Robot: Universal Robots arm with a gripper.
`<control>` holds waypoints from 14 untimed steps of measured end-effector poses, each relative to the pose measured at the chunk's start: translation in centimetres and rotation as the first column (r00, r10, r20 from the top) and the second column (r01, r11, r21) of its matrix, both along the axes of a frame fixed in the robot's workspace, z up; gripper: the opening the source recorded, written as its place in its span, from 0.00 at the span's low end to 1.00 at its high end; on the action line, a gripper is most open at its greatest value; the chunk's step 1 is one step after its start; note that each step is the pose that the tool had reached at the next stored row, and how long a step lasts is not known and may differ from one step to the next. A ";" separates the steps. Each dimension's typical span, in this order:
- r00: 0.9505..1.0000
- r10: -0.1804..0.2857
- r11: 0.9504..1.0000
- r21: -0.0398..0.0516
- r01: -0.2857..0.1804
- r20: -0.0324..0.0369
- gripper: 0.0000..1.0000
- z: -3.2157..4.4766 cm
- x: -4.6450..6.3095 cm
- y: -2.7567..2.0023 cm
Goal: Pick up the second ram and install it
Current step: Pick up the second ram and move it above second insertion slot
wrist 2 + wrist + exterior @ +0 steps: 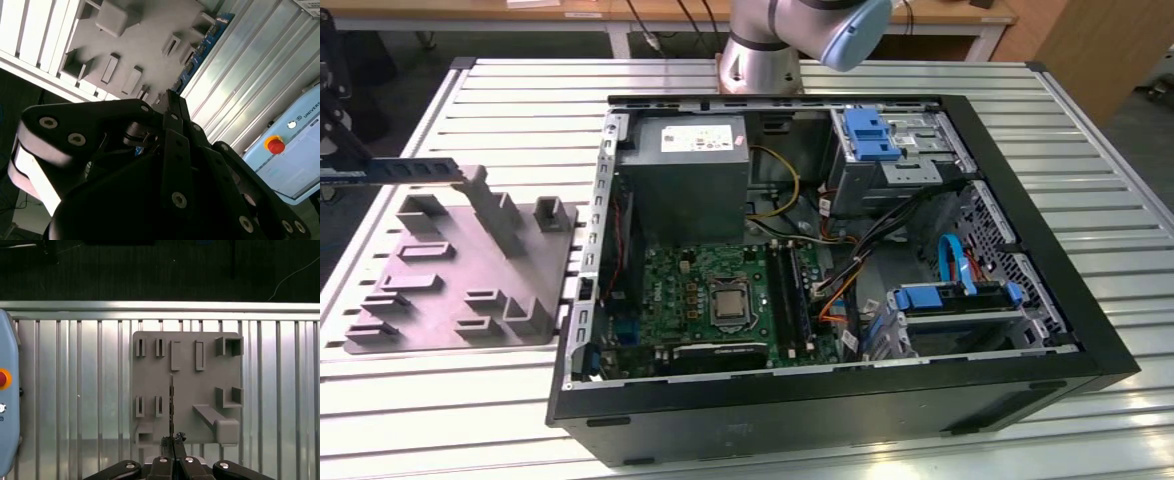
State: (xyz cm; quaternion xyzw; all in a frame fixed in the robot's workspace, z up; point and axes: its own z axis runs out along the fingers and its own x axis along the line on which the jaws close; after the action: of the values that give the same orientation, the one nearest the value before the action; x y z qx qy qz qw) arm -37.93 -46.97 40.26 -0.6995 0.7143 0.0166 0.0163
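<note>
1. My gripper (172, 442) is clamped tight on the second ram (171, 405), fingers pressed together near the middle of the card.
2. First wrist view: the ram is edge-on, a thin dark strip running out from my fingertips over the grey moulded plate (195, 385).
3. Second wrist view: the ram (200, 50) shows as a blue-edged strip beside the plate's upright blocks.
4. Exterior view: the ram (411, 168) is held level above the plate (454, 290) at the exterior view's left, well apart from the open computer case (854, 410).
5. The case lies on its side on the slatted table (1081, 100), with the motherboard (694, 290) facing up.
6. A blue pendant (295, 155) with a red button (275, 145) sits on the table near the plate.
</note>
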 end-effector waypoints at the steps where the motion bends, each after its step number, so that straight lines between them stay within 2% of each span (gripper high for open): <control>1: 1.000 0.000 1.000 0.000 0.000 0.000 0.11 0.00 0.0 0.00; 4: 1.000 0.000 1.000 0.000 0.000 0.000 0.11 0.02 0.6 -0.01; 14: 1.000 0.000 1.000 0.000 0.000 -0.002 0.11 0.01 5.0 -0.27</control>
State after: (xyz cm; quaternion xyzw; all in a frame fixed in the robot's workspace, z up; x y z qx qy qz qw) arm -32.89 -47.24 40.27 -0.6995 0.7143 0.0173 0.0155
